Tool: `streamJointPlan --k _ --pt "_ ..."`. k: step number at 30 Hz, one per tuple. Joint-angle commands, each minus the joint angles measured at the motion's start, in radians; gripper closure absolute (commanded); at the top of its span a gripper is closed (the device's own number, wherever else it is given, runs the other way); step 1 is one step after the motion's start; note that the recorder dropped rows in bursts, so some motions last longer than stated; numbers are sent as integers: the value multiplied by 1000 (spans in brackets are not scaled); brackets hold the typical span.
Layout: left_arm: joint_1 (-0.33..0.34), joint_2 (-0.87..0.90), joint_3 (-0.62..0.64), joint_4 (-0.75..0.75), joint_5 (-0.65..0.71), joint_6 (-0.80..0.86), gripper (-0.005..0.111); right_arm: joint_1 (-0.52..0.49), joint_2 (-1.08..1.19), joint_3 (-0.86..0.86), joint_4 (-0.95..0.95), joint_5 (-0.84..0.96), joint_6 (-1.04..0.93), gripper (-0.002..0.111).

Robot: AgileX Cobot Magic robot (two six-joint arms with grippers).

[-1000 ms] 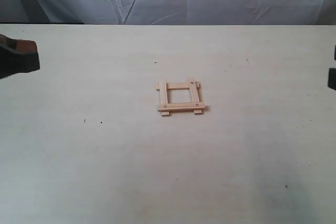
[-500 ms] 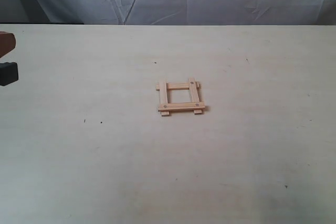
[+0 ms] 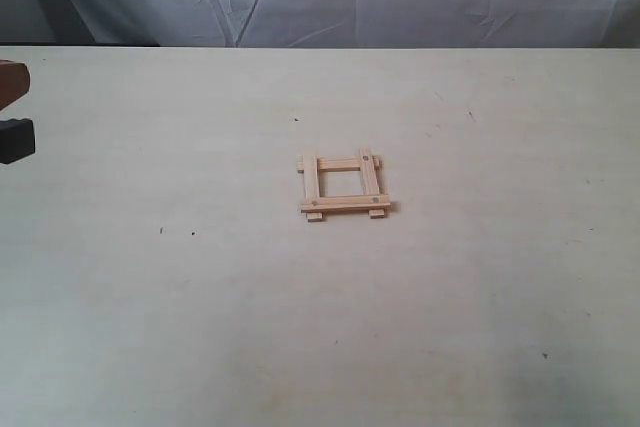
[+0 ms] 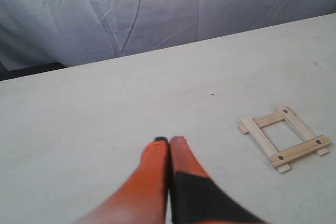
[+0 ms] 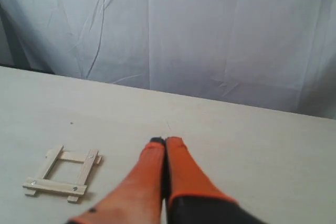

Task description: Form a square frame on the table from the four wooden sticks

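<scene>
Pale table [image 3: 150, 327] bears the square frame [image 3: 345, 187]; both jaws closed.

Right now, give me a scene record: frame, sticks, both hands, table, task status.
frame: closed square, mid-table
sticks: four, overlapped at corners, ends poking out
left hand: shut, empty, apart from frame
right hand: shut, empty, apart from frame
table: pale, a few dark specks
task status: square looks complete
</scene>
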Motion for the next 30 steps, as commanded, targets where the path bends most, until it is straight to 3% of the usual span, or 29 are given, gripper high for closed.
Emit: streamJointPlan --k 1,11,14,23,30 --pt "-4 -9 4 5 -12 0 107 -69 -79 5 -11 -9 14 108" --pt "-4 -9 4 5 -12 0 107 -109 -195 7 -197 80 221 108" --pt "-4 -9 4 5 -12 0 107 -109 -213 49 -243 36 274 108" --pt "-4 -9 4 5 -12 0 107 -109 -321 291 -243 -46 274 108" --pt "-4 -9 4 5 -12 0 107 -109 -352 358 -238 -41 274 108"
